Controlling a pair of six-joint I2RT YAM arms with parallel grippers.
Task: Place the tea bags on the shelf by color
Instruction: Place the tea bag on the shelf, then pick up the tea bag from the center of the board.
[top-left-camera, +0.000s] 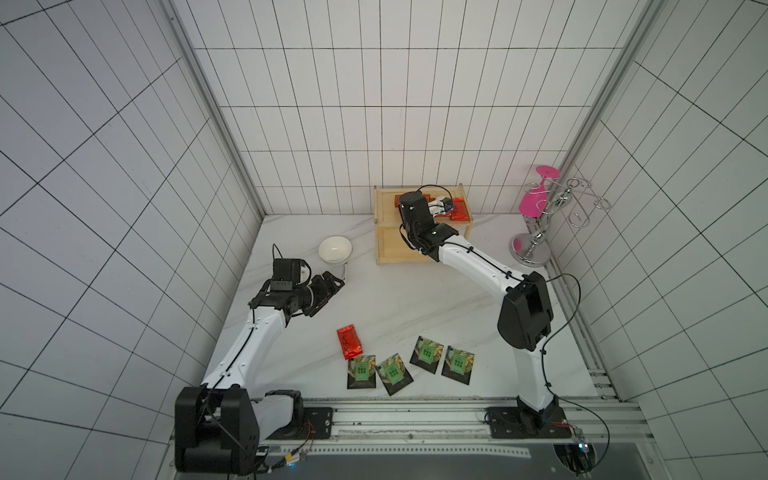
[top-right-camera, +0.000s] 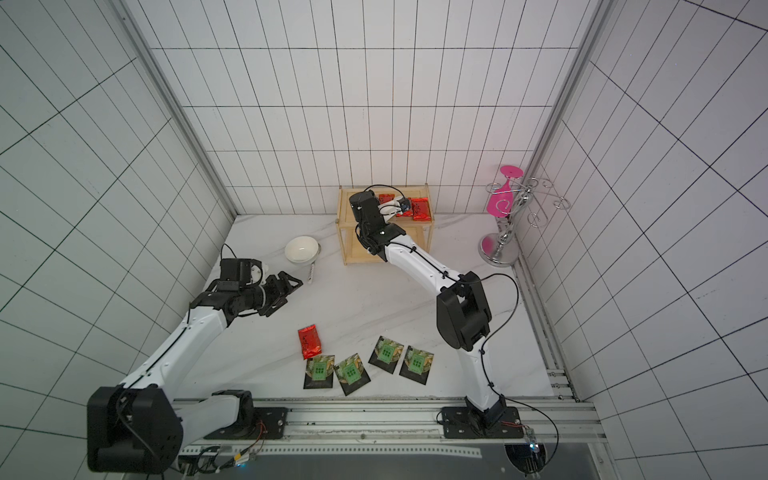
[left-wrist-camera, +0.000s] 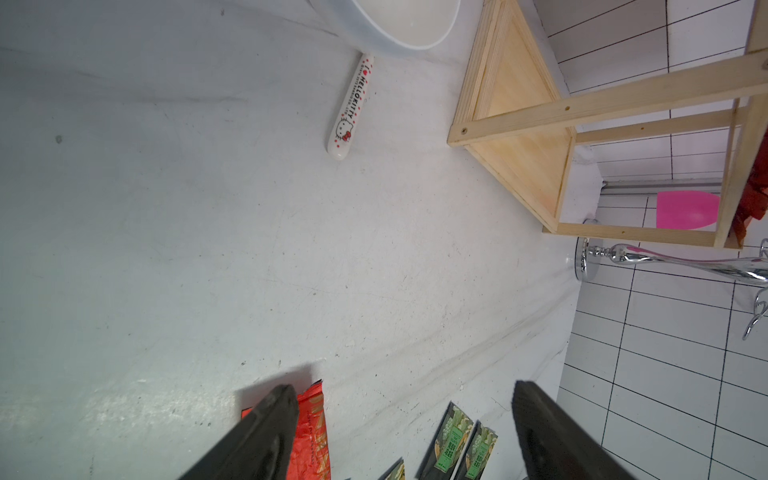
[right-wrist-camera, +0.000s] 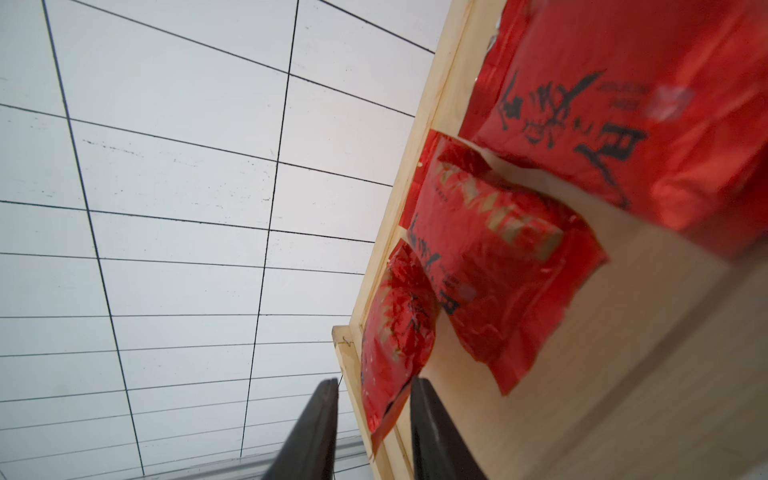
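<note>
A white bowl (top-left-camera: 335, 249) sits on the white table (top-left-camera: 395, 299). A thin white stick (left-wrist-camera: 348, 112) with a cat face and red dots lies beside it, one end right at the bowl. In the far corner stands a shiny silver stand (top-left-camera: 530, 251) with curly hooks. A pink glass (top-left-camera: 534, 201) hangs on it, upside down.

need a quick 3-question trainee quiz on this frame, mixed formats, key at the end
1. Multiple choice: how many black bags lie on the table? A two, B four, C six.
2. True or false: all red bags are on the shelf.
3. Short answer: which arm reaches over the shelf's top tier?

Key
1. B.
2. False: one red bag lies on the table.
3. The right arm.
</note>
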